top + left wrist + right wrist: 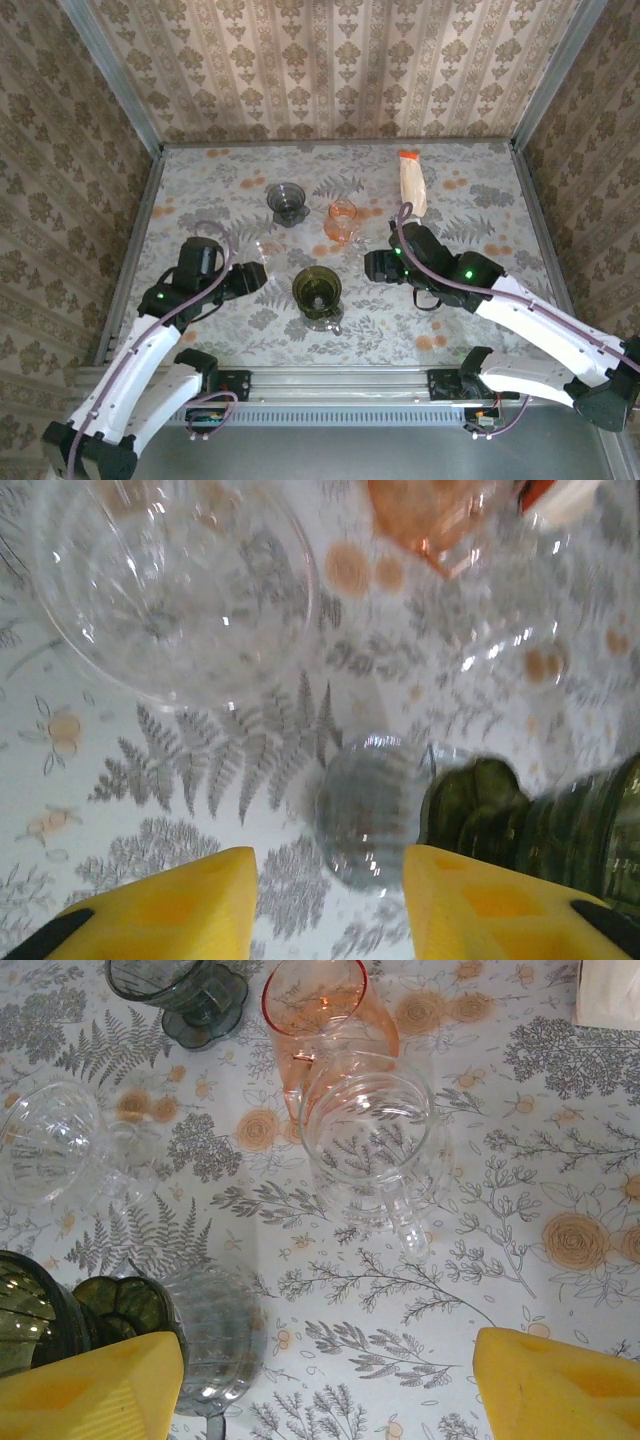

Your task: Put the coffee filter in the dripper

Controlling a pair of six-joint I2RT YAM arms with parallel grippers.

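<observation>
1. Left gripper (328, 895): yellow, blocky plastic fingers, jaws parted. A small clear ribbed glass dripper (365, 810) stands on the table well below the tips.

2. Right gripper (325, 1380): yellow fingers spread wide, released, with bare printed cloth between them.

3. Table (487, 328): covered in a smooth cloth with a grey fern and orange rose print.

4. Dark green ribbed glass dripper (318, 288): stands upright between the two grippers on a scalloped foot. Its round bowl shows dark glass inside. The small clear ribbed piece stands just beside it.

5. Clear handled glass cup (365, 1145): thin-walled with swirled ribs. The cloth print reads straight through its bowl.

6. Wide clear glass bowl (170, 590): shallow and round, with glinting highlights. The print is visible through it.

7. Peach-orange glass jug (342, 220): translucent with a pinched spout. It stands just beyond the handled cup, and whether they touch cannot be determined.

8. Smoky grey glass dripper (288, 200): round with a lobed foot, standing left of the orange jug and apart from it.

9. Tan paper coffee filter pack (412, 185): a flat, elongated pack with an orange-red far end. It lies on the cloth at the far right, well apart from both grippers and outside every vessel.
</observation>
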